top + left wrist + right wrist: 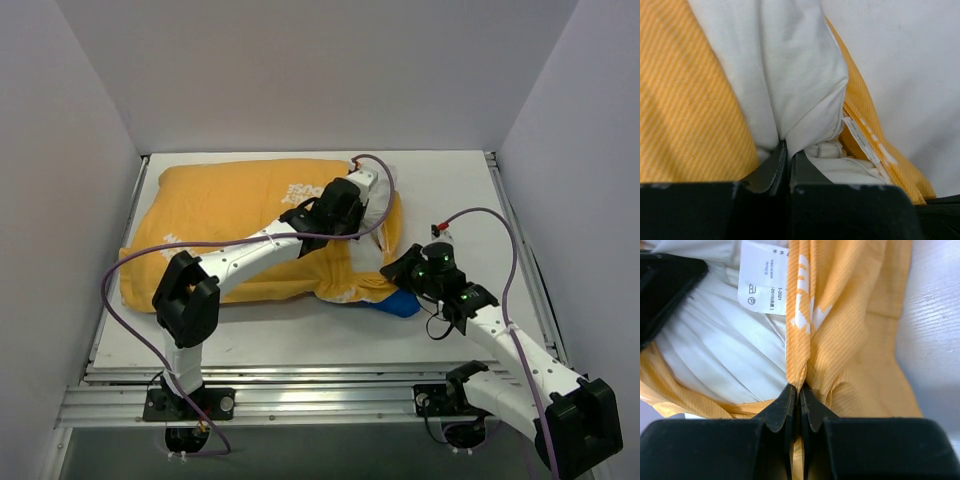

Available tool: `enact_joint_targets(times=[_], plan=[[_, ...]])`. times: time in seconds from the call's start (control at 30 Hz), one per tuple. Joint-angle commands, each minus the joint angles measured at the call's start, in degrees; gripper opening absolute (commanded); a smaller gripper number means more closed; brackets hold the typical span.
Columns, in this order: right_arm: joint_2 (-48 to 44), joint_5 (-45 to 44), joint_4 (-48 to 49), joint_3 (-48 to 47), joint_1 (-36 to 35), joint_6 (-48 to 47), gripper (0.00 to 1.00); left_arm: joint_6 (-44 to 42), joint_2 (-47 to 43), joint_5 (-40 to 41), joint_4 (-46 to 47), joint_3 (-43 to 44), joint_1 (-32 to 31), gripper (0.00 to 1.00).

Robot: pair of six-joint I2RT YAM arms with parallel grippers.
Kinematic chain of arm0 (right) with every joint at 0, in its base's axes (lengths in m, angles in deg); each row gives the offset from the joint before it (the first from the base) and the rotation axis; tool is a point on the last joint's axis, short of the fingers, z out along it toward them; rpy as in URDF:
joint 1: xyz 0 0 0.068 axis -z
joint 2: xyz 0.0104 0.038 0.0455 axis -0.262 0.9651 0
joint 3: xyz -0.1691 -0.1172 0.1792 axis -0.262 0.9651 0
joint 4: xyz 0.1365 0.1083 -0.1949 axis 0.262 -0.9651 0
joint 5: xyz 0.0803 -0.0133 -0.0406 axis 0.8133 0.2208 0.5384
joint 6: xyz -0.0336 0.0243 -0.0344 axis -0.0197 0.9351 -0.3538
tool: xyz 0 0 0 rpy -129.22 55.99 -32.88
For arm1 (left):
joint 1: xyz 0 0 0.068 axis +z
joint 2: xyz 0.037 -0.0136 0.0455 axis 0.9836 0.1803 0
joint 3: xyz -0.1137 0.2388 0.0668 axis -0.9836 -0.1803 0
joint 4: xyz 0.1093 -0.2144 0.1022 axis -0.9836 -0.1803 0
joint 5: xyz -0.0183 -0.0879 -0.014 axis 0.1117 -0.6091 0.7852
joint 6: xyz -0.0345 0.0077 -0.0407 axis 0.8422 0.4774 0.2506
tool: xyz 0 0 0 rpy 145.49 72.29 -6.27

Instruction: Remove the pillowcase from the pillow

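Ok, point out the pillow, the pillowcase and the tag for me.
pillow (790,65), left wrist view, exposed white corner.
pillowcase (850,315), right wrist view, orange fabric beside the lettering.
tag (762,277), right wrist view, printed white face.

Lab booth: white walls (300,70), aluminium rails (330,402)

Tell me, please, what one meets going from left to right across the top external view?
pillowcase → left gripper, shut on the white pillow → right gripper, shut on the pillowcase's edge
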Motion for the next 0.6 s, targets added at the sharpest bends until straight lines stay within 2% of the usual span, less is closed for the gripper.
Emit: enact_joint_targets(times=[0.0, 0.3, 0.57], plan=[[0.93, -3.18, -17.42, 2.44, 0.63, -1.88, 0.00, 4.63, -5.04, 15.82, -0.14, 5.30, 8.23, 0.02], [-2.49, -2.56, -17.95, 6.66, 1.95, 0.05, 0.00, 17.82, -7.32, 6.08, -3.76, 7.42, 15.61, 0.02], [-7.67, -1.86, -19.44, 9.82, 2.57, 0.85, 0.00, 18.18, -8.54, 1.24, -6.21, 11.38, 18.68, 0.02]])
